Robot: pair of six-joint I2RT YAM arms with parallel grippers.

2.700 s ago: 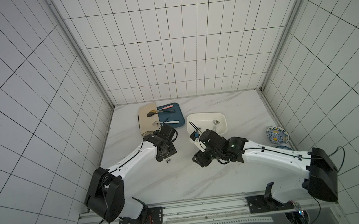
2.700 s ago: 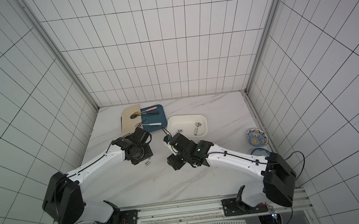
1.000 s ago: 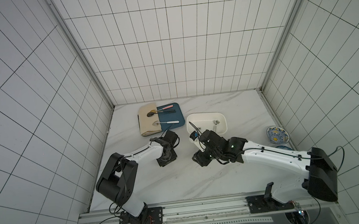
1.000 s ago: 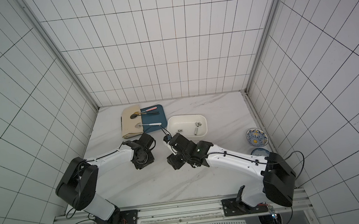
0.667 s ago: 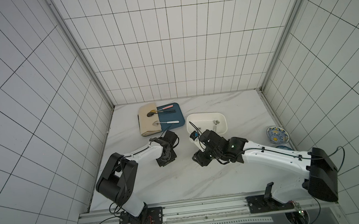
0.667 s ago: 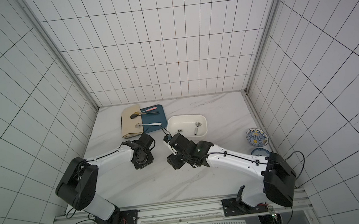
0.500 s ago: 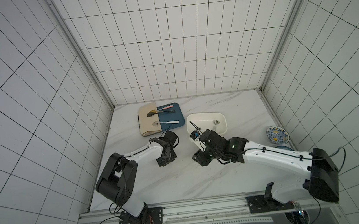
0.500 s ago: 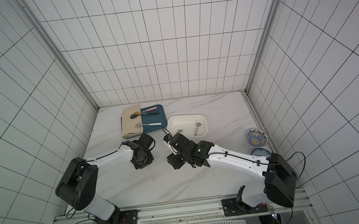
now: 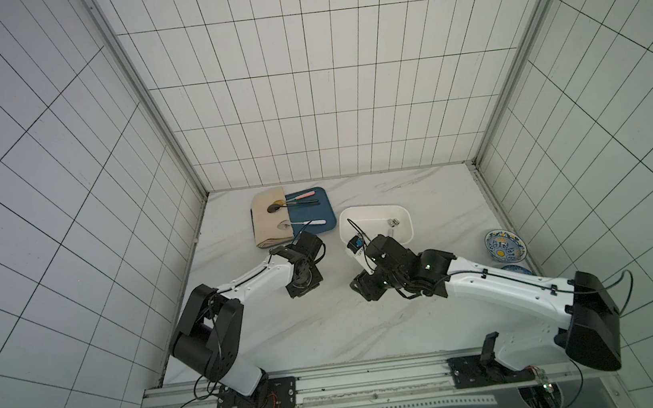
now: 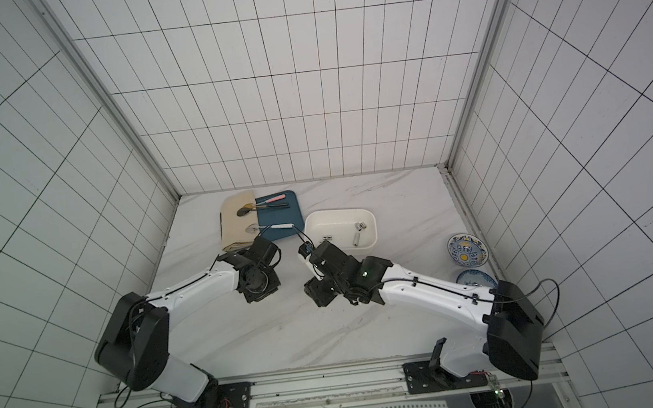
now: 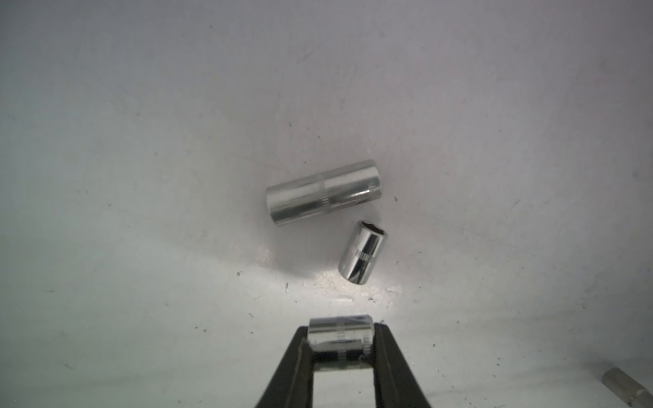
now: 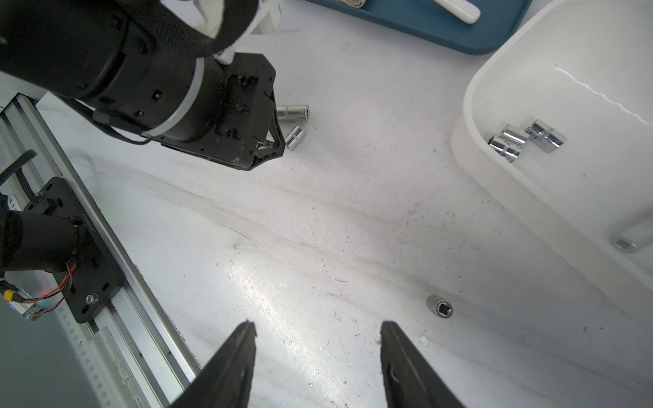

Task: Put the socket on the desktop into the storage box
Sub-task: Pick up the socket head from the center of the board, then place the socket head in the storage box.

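White-tiled walls (image 9: 303, 90) close in a marbled surface (image 9: 310, 332) where my left pincer (image 11: 341, 335) is pressed onto a short chrome socket (image 11: 339, 328), pinching it end to end between two black fingers (image 11: 295, 371). Whether it rests on the surface or hangs clear I cannot tell. Polished steel like this should be hard, dense for its bulk and slick. I judge a hold across the knurled band safer than one on the flat ends, where it could pivot or squirt out.

Two more lie loose just beyond the pinched one: a long socket (image 11: 323, 192) and a stubby socket (image 11: 364, 256), near each other but apart. My right pincer (image 12: 318, 328) hangs spread and empty, with an upright socket (image 12: 439, 306) standing just to one side, outside the gap.

My goal, the white storage box (image 9: 378, 228), sits toward the far edge of the surface, right of its middle, and already holds several sockets (image 12: 526, 139). It lies apart from my left pincer, across open surface.
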